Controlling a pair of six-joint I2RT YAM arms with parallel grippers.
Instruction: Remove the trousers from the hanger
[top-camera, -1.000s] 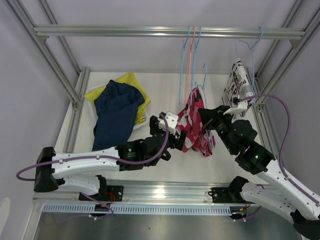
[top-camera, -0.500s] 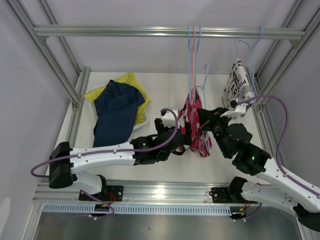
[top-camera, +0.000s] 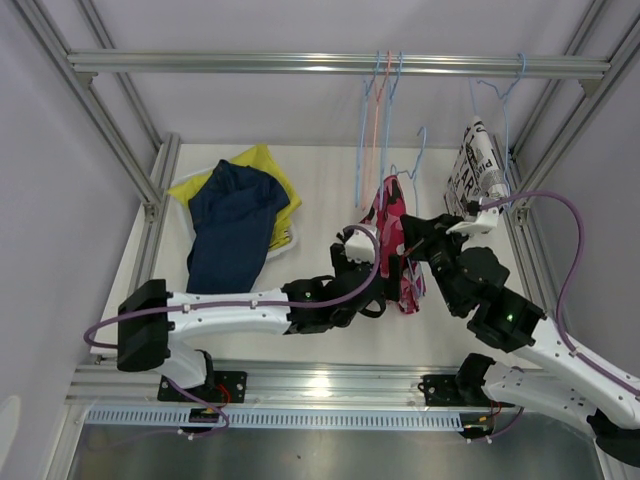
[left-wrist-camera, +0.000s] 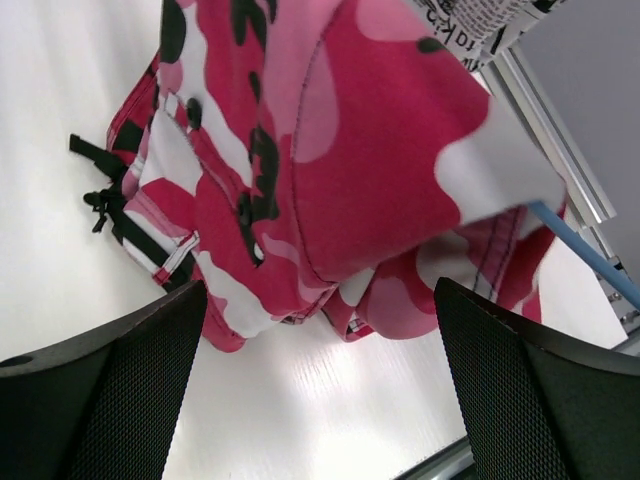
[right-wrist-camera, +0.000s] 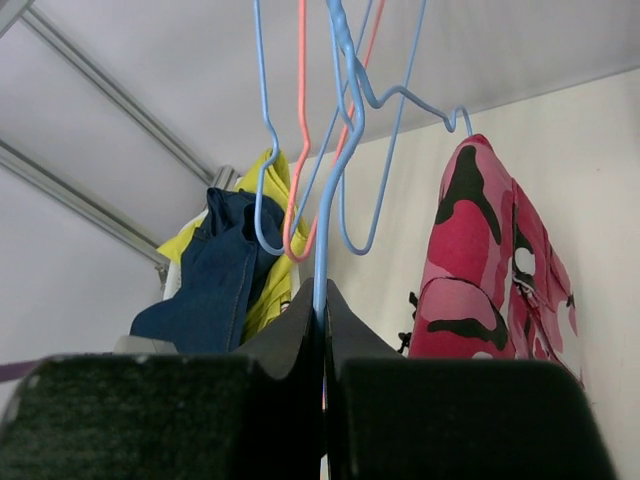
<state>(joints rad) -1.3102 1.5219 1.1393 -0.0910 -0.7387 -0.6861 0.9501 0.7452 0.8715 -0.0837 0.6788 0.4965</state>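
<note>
The pink-red patterned trousers hang from a light blue hanger whose hook is off the rail. My right gripper is shut on that hanger's wire, with the trousers hanging to its left. My left gripper is open just left of the trousers. In the left wrist view the trousers hang above and beyond its wide-apart fingers, not touching them. White newspaper-print trousers hang on another blue hanger at the right. Navy trousers lie on yellow ones on the table.
Bare blue and orange hangers hang from the top rail. Aluminium frame posts edge the white table on both sides, and a metal rail runs along the near edge.
My left arm has reached right, bringing its open gripper up against the pink-red trousers. The held hanger and trousers have shifted slightly right; the right gripper stays shut.
</note>
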